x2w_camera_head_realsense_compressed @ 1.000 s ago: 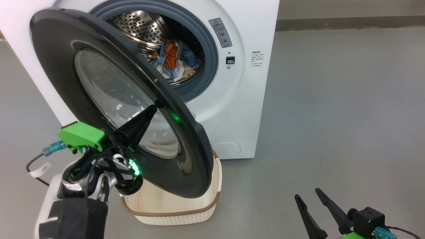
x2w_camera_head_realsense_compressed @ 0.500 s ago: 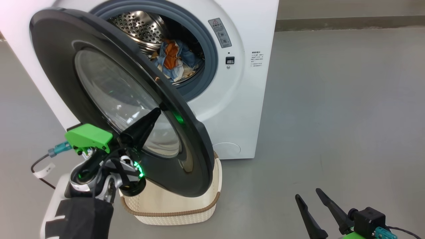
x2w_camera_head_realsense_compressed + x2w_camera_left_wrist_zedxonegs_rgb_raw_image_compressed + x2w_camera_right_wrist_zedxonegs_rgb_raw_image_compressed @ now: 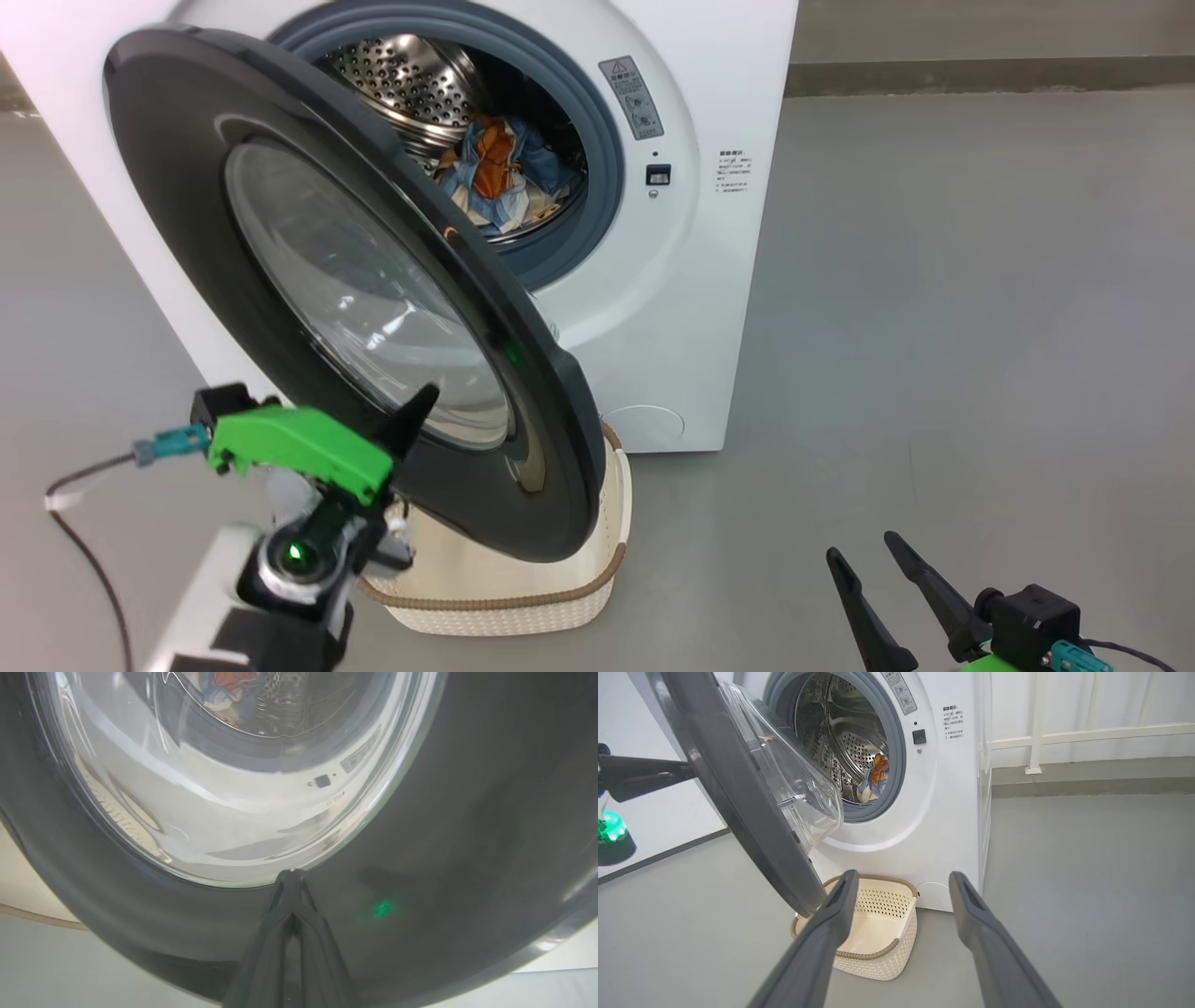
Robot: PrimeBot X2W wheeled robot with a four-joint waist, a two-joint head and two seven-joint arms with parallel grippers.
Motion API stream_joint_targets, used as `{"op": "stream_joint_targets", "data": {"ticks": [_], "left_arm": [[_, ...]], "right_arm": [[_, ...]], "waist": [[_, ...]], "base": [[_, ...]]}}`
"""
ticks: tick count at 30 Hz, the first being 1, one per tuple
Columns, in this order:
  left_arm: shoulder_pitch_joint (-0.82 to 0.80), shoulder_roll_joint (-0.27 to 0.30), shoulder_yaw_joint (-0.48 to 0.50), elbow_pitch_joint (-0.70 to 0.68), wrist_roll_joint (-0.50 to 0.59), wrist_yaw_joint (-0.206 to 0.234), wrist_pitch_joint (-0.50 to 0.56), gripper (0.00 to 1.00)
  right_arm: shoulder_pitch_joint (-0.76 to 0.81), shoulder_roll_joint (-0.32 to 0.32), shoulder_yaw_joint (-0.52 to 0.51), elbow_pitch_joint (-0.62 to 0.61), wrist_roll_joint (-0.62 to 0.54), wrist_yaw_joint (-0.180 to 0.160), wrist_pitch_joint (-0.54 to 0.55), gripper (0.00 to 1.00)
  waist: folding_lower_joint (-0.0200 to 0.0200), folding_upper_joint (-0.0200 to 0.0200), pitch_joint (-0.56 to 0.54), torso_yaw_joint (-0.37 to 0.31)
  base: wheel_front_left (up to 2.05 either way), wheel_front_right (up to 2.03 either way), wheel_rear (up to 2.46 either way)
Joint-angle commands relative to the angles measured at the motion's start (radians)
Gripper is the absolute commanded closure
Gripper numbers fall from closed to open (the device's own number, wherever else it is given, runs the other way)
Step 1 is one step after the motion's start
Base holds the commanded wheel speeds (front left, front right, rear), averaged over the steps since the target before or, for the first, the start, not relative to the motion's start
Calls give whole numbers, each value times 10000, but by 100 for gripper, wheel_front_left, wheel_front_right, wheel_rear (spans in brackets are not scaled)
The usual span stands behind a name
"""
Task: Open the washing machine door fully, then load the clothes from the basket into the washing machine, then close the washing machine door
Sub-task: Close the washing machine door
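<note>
The white washing machine (image 3: 709, 280) stands with its black washing machine door (image 3: 187, 187) swung partway out. The clothes (image 3: 499, 177), blue, orange and cream, lie in the steel drum. Under the door sits the cream basket (image 3: 509, 616), and nothing shows inside the basket (image 3: 868, 933). My left gripper (image 3: 425, 397) is shut, its tip against the door's outer face. In the left wrist view the left gripper (image 3: 290, 875) meets the door (image 3: 467, 812) at the window's lower rim. My right gripper (image 3: 863, 547) hangs open and holds nothing.
Bare grey floor spreads to the right of the machine. A wall base and a white railing (image 3: 1036, 732) run behind it. The right gripper (image 3: 903, 877) points at the basket and the machine's lower front from some way off.
My left gripper has slid down the door's outer face, from the right rim of the window to lower down, and its wrist has turned. The head camera shifted slightly. The right gripper kept still.
</note>
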Motion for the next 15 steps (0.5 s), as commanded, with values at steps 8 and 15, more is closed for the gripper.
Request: {"op": "stream_joint_targets", "data": {"ticks": [8,15], "left_arm": [[387,795,-527,-299,2446,140,-2219,0],[1006,1064,-1370,-292,4313,235,-3972,0]], "right_arm": [[1,-110,98,-229,-30,16,-49,0],[67,-86,-29,-228,-54,16,-49,0]], "waist": [[0,0,-47,27],[0,0,-110,-37]], "base": [[0,0,0],[0,0,0]]}}
